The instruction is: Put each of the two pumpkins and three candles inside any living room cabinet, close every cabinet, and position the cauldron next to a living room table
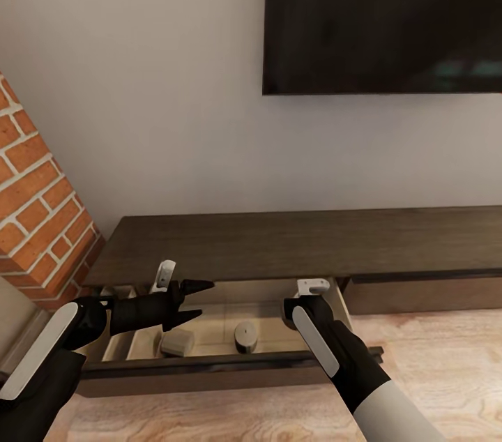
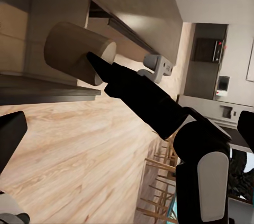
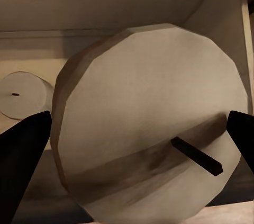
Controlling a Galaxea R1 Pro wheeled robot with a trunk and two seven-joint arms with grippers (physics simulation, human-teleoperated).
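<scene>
The left gripper (image 1: 199,301) hovers spread over the cabinet's (image 1: 293,243) open drawer (image 1: 230,362), holding nothing. The right gripper (image 3: 135,144) reaches into the drawer; its wrist view shows a candle (image 3: 153,123) between parted fingers, contact unclear. From the head, two more candles (image 1: 177,342) (image 1: 245,336) lie in the drawer.

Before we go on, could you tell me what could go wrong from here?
1. The right tool seems to hold a candle tilted above the open drawer; released so, it may roll or strike the upright candle.
2. The left tool hangs open by the lying candle and may knock it.
</scene>
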